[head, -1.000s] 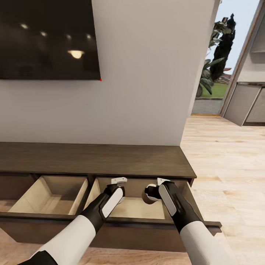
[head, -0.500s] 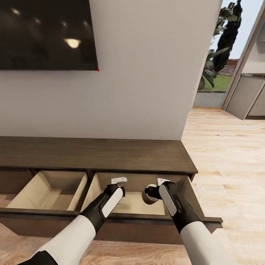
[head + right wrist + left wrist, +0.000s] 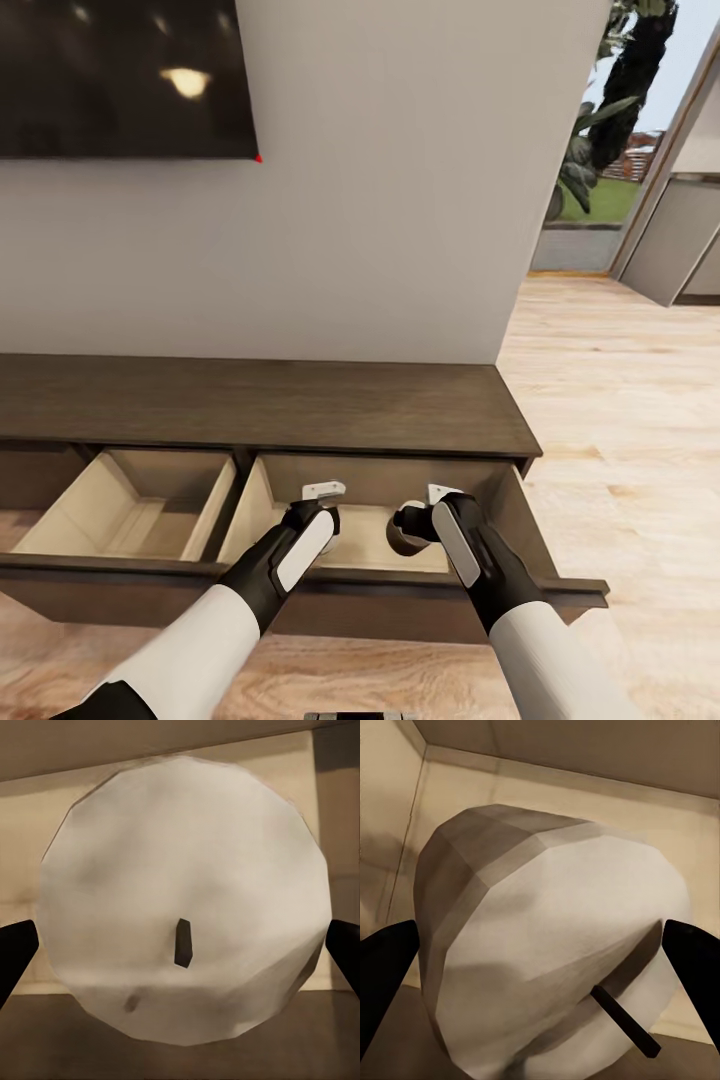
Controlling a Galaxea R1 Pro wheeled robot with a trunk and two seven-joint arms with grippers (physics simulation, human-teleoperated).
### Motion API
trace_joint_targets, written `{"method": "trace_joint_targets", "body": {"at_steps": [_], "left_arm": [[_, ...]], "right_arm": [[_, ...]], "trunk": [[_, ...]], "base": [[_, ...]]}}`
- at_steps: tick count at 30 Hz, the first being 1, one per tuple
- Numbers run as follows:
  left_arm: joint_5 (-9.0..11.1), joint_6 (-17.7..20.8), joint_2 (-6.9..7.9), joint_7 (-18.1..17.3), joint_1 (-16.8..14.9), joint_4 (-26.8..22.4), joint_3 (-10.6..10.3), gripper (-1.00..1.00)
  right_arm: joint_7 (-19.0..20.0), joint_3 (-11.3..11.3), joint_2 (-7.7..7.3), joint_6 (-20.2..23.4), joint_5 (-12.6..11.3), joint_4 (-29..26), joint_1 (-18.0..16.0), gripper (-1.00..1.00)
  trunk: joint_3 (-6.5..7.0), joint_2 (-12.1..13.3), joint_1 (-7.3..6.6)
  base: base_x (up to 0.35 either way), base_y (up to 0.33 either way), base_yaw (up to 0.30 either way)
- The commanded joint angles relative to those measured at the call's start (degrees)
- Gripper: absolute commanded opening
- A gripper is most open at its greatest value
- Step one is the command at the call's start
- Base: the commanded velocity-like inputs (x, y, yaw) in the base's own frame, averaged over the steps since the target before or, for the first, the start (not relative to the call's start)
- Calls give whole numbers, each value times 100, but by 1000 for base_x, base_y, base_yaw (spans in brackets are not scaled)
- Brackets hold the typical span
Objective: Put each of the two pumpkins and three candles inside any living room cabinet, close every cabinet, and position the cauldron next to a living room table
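The camera and arms have shifted together since the earlier head pictures: the wall screen [image 3: 120, 75] sits higher and further left in view and the cabinet's [image 3: 260, 405] top edge has risen, while both arms stay over the right-hand open drawer [image 3: 385, 545]. That drawer and the one beside it [image 3: 130, 515] stand pulled out, pale wood insides showing.

Over the right drawer the left gripper [image 3: 322, 497] points down, and its wrist view has a stubby grey-beige candle [image 3: 555, 945] lying tilted between the two dark fingertips [image 3: 386, 967], wick end toward the camera. Each fingertip sits at the candle's flank, so the claw is spread around it; whether the pads press on the wax cannot be told.

Further right over the same drawer, the right gripper [image 3: 437, 497] likewise points down, with a second candle [image 3: 408, 527] just beneath it. From the right wrist, that candle [image 3: 184, 919] is seen end-on, wick at centre, and the dark fingertips [image 3: 15, 952] lie at its two sides, spread wide, contact unclear.
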Motion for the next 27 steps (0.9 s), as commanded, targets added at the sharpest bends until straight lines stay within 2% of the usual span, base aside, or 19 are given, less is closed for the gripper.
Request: {"method": "trace_joint_targets", "body": {"at_steps": [1,5,9,27], "left_arm": [[28,11,0,50,-5,-9,-12,-100],[27,11,0,50,-7,-13,-12,-100],[21,11,0,52,-9,-20,-12,-100],[28,16,0,45,-5,-29,-12,-100]], "right_arm": [[-59,11,-2,7,-61,-6,-4,-100],[-62,13,0,7,-54,-4,-4,-100],[-69,6,3,7,-47,-4,-4,-100],[-78,16,7,7,-44,-4,-4,-100]], "trunk": [[-6,-3,-2],[-94,-8,8],[-116,-10,11],[-116,-10,11]], "base": [[0,0,0],[0,0,0],[0,0,0],[34,0,0]]}}
